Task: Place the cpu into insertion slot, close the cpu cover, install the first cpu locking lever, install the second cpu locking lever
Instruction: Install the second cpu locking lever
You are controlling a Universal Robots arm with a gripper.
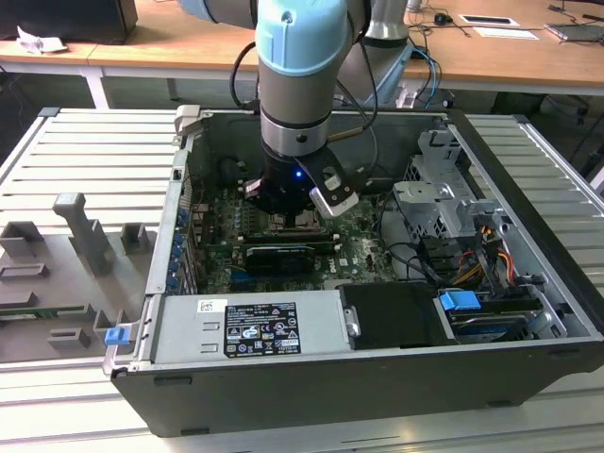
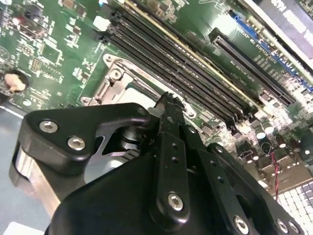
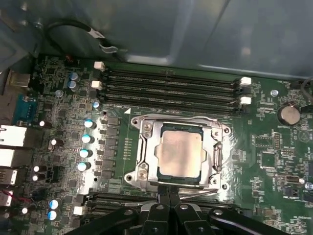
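Arm: in the exterior view the grey and pale-blue arm [image 1: 294,85] reaches straight down into the open computer case [image 1: 528,283], which lies on a ribbed grey counter [image 1: 94,160].
Hand: the hand [image 3: 168,193] hangs low over the green circuit board [image 3: 264,147], its black fingers [image 2: 168,110] pressed together into a narrow point with nothing between them.
Cpu: the cpu [image 3: 179,152] lies flat in the insertion slot [image 3: 164,174], its pale silvery-beige face showing through the square window.
Cpu cover: the cpu cover [image 3: 146,149] is down over the socket, framing the chip on all sides.
Cpu relative to hand: in the first wrist view the fingertips sit at the cover's edge on the side away from the long black memory slots [image 3: 171,85]; the chip itself lies just beyond the tips, apart from them. Whether the tips touch the frame cannot be told.
Second wrist view: the closed fingertips stand just over the silvery frame, with the memory slots running past on the far side.
Locking levers: a thin metal rod [image 3: 193,188] runs along the cover's edge right by the fingertips; its latched state cannot be told.
Case surroundings: a grey power supply box [image 1: 250,326] lies along the case's near wall.
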